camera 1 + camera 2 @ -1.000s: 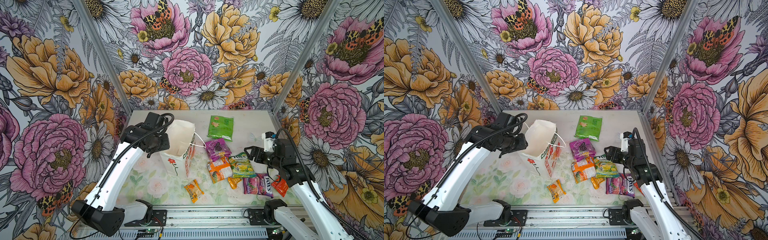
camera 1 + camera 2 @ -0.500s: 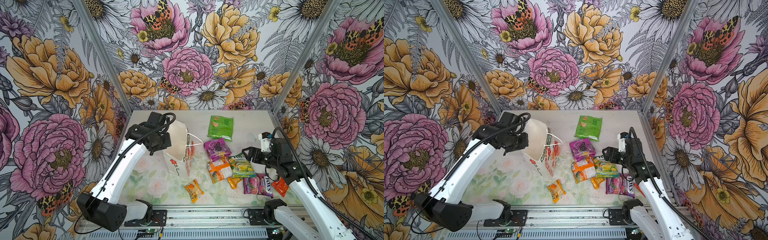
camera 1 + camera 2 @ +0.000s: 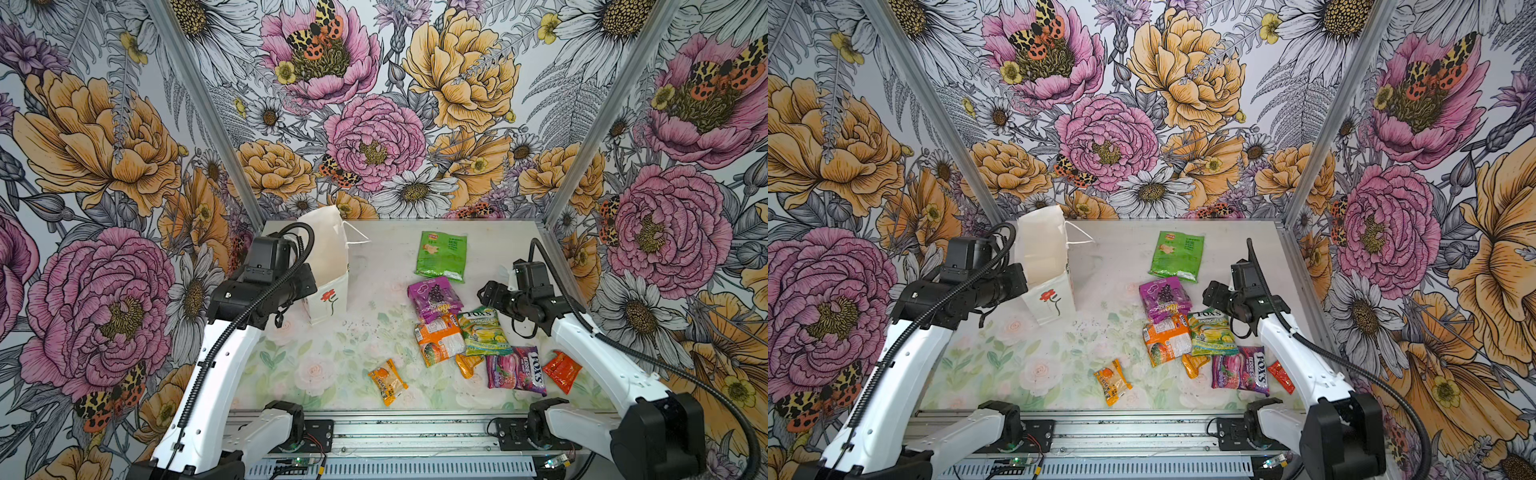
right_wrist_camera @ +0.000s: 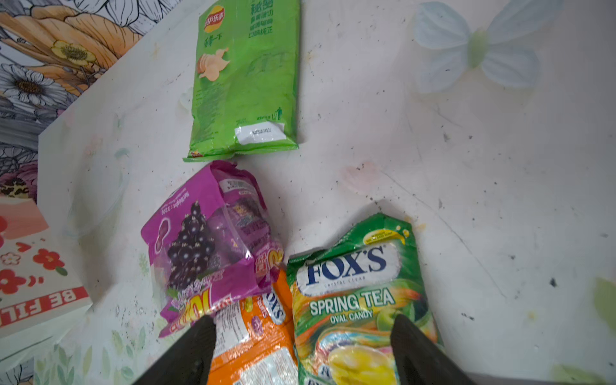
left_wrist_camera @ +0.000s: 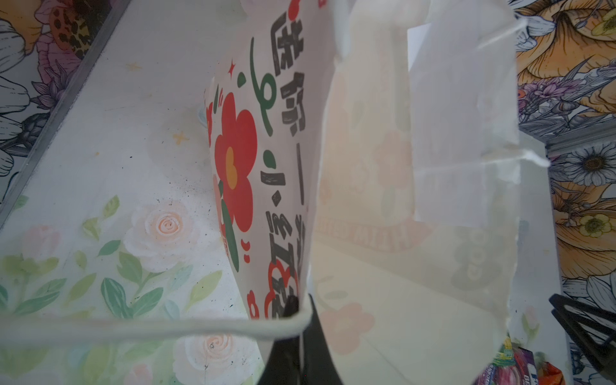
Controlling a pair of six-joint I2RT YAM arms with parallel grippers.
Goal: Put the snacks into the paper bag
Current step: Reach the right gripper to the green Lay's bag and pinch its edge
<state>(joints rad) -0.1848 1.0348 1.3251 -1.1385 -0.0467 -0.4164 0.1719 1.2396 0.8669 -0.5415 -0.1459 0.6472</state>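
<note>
The left gripper (image 5: pixel 296 313) is pinched tight on the top edge of the small white paper gift bag (image 3: pixel 328 266). Its black fingers (image 5: pixel 283 360) are pressed together on the paper right where a thin white cord handle (image 5: pixel 150 328) crosses in front of them. The bag is at the back left of the floral table surface (image 3: pixel 324 374), mouth open upward, with its red flower drawing (image 3: pixel 329 297) facing the front. I can't tell whether its base sits flat.

Over on the other side, the right gripper (image 4: pixel 305 333) hangs with its jaws wide apart, gripping nothing. It is just above the spot where an orange crinkly plastic pack (image 4: pixel 253 353) and a green Fox's Spring Tea candy bag (image 4: pixel 360 300) lie side by side. A purple grape-printed pouch (image 4: pixel 213 240) overlaps the orange pack's far end, and a flat green chips bag (image 4: pixel 245 83) lies just past that.

Nearer the front are a purple Fox's berries bag (image 3: pixel 515 368), a small orange sachet (image 3: pixel 467 365) poking out from under the green candy bag, and a red sachet (image 3: pixel 561 370) beside the right arm. A lone orange packet (image 3: pixel 387 381) lies well apart toward the middle. Every snack lies on the table, outside the bag.
</note>
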